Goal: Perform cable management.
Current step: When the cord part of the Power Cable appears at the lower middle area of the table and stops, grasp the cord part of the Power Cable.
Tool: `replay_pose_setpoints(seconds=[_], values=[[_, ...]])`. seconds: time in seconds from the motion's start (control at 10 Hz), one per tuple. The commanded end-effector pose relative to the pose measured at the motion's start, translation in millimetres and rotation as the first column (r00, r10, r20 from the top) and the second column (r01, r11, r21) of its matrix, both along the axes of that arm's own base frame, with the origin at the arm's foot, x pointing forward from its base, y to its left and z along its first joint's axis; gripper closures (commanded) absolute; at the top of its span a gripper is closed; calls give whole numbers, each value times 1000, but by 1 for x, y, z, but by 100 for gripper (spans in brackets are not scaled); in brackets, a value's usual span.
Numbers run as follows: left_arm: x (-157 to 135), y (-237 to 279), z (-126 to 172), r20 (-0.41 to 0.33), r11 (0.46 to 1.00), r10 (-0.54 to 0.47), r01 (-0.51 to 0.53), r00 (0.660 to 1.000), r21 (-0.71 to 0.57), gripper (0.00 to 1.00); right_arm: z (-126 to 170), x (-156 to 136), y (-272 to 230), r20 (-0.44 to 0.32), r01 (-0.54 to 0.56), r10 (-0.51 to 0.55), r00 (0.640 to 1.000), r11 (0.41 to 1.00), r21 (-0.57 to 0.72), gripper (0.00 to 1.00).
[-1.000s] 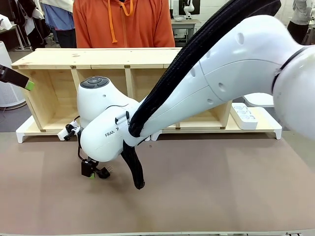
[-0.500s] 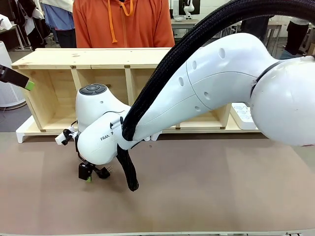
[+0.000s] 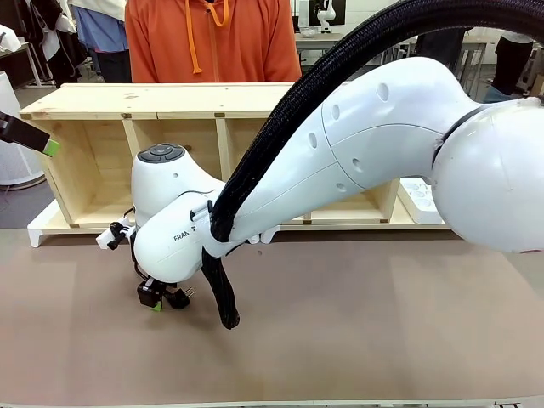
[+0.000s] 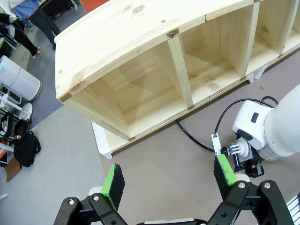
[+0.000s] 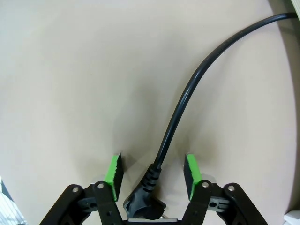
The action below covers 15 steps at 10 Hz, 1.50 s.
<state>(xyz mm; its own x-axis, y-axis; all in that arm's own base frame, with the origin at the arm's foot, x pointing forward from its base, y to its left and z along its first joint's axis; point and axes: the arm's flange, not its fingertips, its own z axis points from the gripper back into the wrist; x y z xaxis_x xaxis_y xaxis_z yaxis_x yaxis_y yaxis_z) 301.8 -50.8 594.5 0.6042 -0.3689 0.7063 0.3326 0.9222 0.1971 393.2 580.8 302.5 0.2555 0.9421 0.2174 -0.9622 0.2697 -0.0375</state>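
The right end effector (image 5: 152, 169) sits low over the bench (image 5: 61, 70), pointing down. Its two green pads (image 5: 114, 169) straddle the cable (image 5: 171, 123) just behind the plug (image 5: 142, 202). The jaws are about half open. A clear gap shows between each pad and the cord, so nothing is gripped. The plug lies between the bases of the fingers. From there the cable runs up the right wrist view in a smooth curve and leaves at the top right corner.

In the front view the right arm (image 3: 365, 153) reaches across from the right to the bench's left half. Its end effector is in front of the left end of the wooden shelf (image 3: 170, 100). The plug's pins stick out just to its right, close to the bench surface.

The left end effector (image 4: 168, 176) hangs high at the left, well apart from the cable, jaws wide open and empty. Its wrist view looks down on the shelf's open compartments. There the cable comes out at the foot of the shelf, crosses the bench and arcs toward the right arm's wrist.

A white power strip (image 3: 422, 201) lies beside the shelf's right end, well apart from the plug. A person (image 3: 212, 42) in an orange hoodie stands behind the shelf at the far side.
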Motion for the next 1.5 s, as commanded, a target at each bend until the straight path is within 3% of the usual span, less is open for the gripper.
replay_pose_setpoints(seconds=[0.0,0.1,0.2,0.3,0.6,0.8,1.4], values=[[1,0,0,6,1000,0,0,1000,-2,0,3,0,0,-18,11,-11,1000,1000,-6,45],[1,0,0,6,1000,0,0,1000,-2,0,3,0,0,-19,12,-12,1000,1000,-5,49],[1,0,0,6,1000,0,0,1000,-2,0,3,0,0,-18,12,-12,1000,1000,-3,61],[1,0,0,6,1000,0,0,1000,-2,0,4,0,0,-20,12,-12,1000,1000,-4,65],[1,0,0,6,1000,0,0,1000,-2,0,4,0,0,-20,14,-14,1000,1000,-3,92],[1,0,0,6,1000,0,0,1000,-2,0,4,0,0,-23,15,-15,1000,1000,-3,100],[1,0,0,6,1000,0,0,1000,-2,0,4,1,0,-7,11,-11,1000,1000,9,100]])
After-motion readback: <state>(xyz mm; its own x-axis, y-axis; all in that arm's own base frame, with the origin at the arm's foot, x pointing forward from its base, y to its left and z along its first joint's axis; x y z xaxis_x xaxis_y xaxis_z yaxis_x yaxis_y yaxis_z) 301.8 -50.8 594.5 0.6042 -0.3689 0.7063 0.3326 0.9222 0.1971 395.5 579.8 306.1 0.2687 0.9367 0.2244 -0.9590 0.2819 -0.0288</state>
